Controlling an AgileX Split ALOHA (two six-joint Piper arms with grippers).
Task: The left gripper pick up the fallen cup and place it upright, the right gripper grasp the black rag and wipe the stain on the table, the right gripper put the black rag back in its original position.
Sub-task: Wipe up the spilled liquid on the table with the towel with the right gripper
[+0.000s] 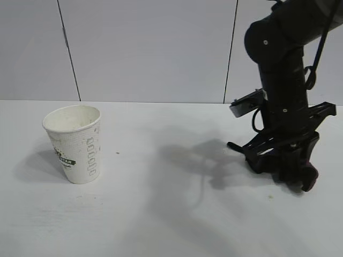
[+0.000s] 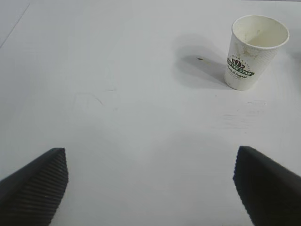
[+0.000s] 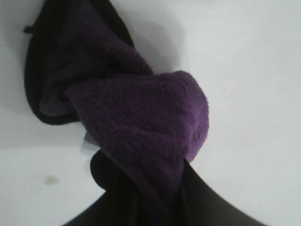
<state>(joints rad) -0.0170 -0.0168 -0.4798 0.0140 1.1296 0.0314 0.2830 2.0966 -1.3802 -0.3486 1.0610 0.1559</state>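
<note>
The cup (image 1: 75,143) stands upright at nine o'clock on the table (image 1: 177,225), its green logo (image 2: 240,68) facing my left wrist; the lettering is too small to read. My left gripper (image 2: 150,186) hovers with fingers spread wide, holding nothing. At three o'clock my right gripper (image 1: 292,174) is above the tabletop, fingers clamped on the black rag (image 3: 136,127), purple folds bunched.

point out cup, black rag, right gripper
cup (image 1: 75,143), exterior view, on its dotted side wall.
black rag (image 3: 136,113), right wrist view, on the purple fold.
right gripper (image 1: 300,179), exterior view, low at the fingers holding the rag.
</note>
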